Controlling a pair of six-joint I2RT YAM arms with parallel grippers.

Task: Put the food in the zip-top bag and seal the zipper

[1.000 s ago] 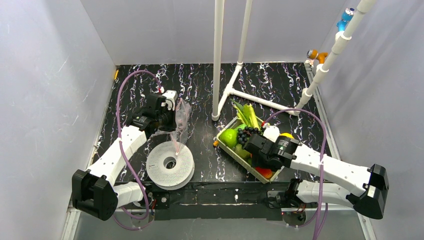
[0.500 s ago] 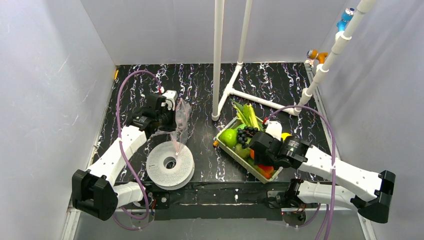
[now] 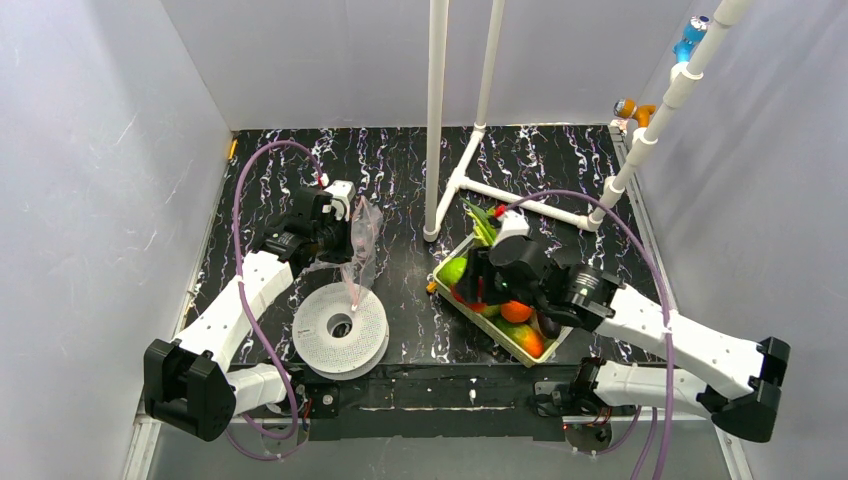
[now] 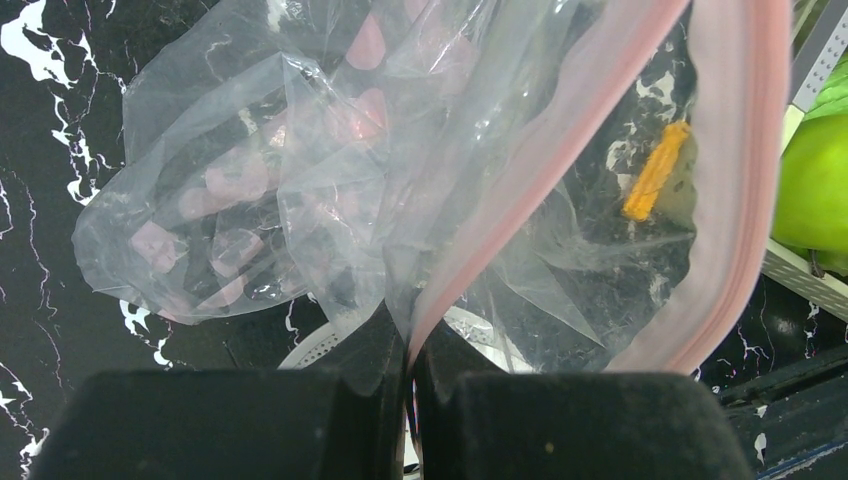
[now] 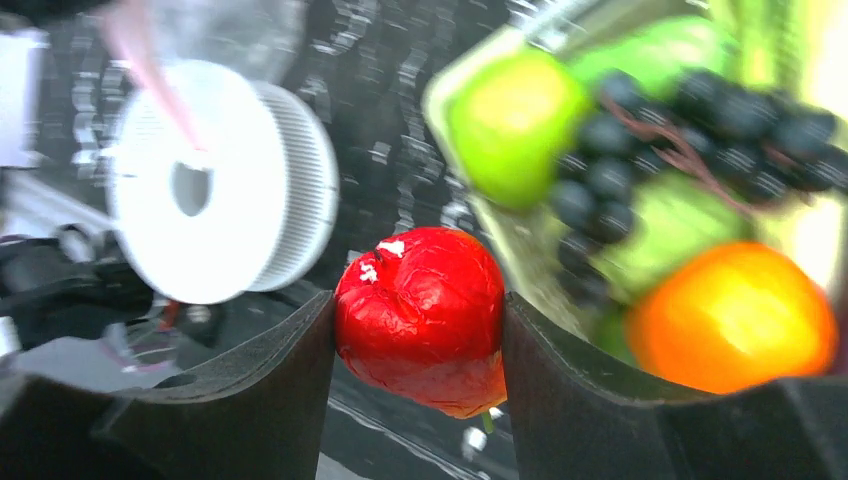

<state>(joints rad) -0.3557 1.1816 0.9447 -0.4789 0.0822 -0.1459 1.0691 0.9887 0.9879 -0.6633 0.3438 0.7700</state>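
Right wrist view: a crinkled red toy piece (image 5: 420, 310) is pinched by the right end effector (image 5: 418, 350) over the pale green tray's (image 3: 500, 345) left rim. The clear zip-top bag's (image 4: 300, 170) pinkish zipper (image 4: 560, 150) is clamped in the left end effector (image 4: 410, 390) above the white spool (image 3: 340, 328).

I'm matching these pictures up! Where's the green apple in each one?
Top view: green apple at the tray's left corner.
Left wrist: at the right edge, beyond the bag.
Right wrist: upper middle, left of the grapes.
Shared landmark: the white spool, seen in all three.
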